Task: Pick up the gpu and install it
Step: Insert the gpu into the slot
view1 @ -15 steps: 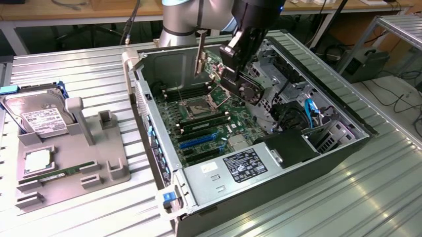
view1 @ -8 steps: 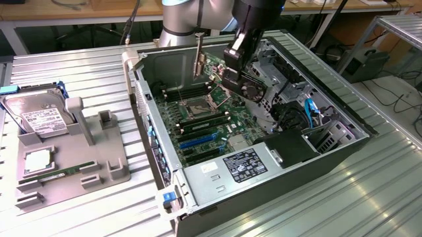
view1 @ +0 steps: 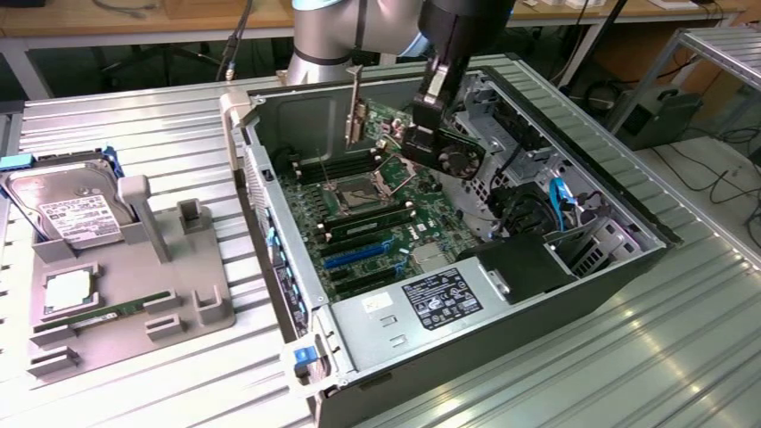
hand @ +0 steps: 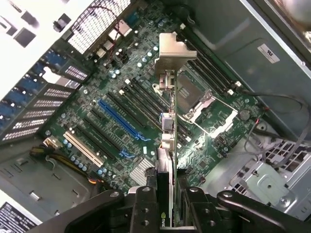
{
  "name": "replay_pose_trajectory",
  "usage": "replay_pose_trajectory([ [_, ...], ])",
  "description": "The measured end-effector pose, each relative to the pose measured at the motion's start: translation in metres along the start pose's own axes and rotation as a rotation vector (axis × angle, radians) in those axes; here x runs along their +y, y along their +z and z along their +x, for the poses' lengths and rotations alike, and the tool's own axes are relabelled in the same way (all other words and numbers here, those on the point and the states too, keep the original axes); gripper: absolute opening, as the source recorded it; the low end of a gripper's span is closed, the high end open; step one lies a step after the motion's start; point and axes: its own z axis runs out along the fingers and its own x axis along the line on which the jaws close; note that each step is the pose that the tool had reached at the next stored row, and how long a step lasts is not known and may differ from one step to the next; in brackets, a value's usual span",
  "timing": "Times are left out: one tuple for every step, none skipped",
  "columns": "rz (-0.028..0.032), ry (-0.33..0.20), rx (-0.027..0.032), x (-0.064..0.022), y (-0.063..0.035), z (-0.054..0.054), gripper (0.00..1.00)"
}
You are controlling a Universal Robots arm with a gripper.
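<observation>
- Gripper: fingers pinched on the gpu, one on each face (edge-on in the wrist view).
- Gpu hangs just beneath the gripper, inside the open case, over the motherboard.
- Silvery bracket at the card's end away from the gripper.
- Hard drive well apart from the gripper, outside the case.

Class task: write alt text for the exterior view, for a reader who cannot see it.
A robot gripper holds a graphics card above the motherboard inside an open computer case on a metal table. At the exterior view's left, a grey stand carries a hard drive and a memory stick.
</observation>
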Motion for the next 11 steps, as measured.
replay_pose_trajectory([
  [-0.0003, -0.016, -0.0007, 0.0000, 0.0002, 0.000, 0.26],
  [-0.0017, -0.043, -0.0018, 0.0001, 0.0010, 0.000, 0.26],
  [-0.0036, -0.071, -0.0019, 0.0001, 0.0019, 0.000, 0.26],
  [-0.0051, -0.091, -0.0018, 0.0000, 0.0028, 0.000, 0.26],
  [-0.0073, -0.119, -0.0019, 0.0000, 0.0043, 0.000, 0.26],
  [-0.0098, -0.152, -0.0019, 0.0000, 0.0063, 0.000, 0.26],
  [-0.0111, -0.170, -0.0019, 0.0000, 0.0073, 0.001, 0.26],
  [-0.0125, -0.189, -0.0020, 0.0000, 0.0084, 0.001, 0.26],
  [-0.0147, -0.218, -0.0020, 0.0000, 0.0101, 0.001, 0.26],
  [-0.0178, -0.259, -0.0020, 0.0000, 0.0127, 0.001, 0.26],
  [-0.0191, -0.276, -0.0020, 0.0000, 0.0137, 0.001, 0.26],
])
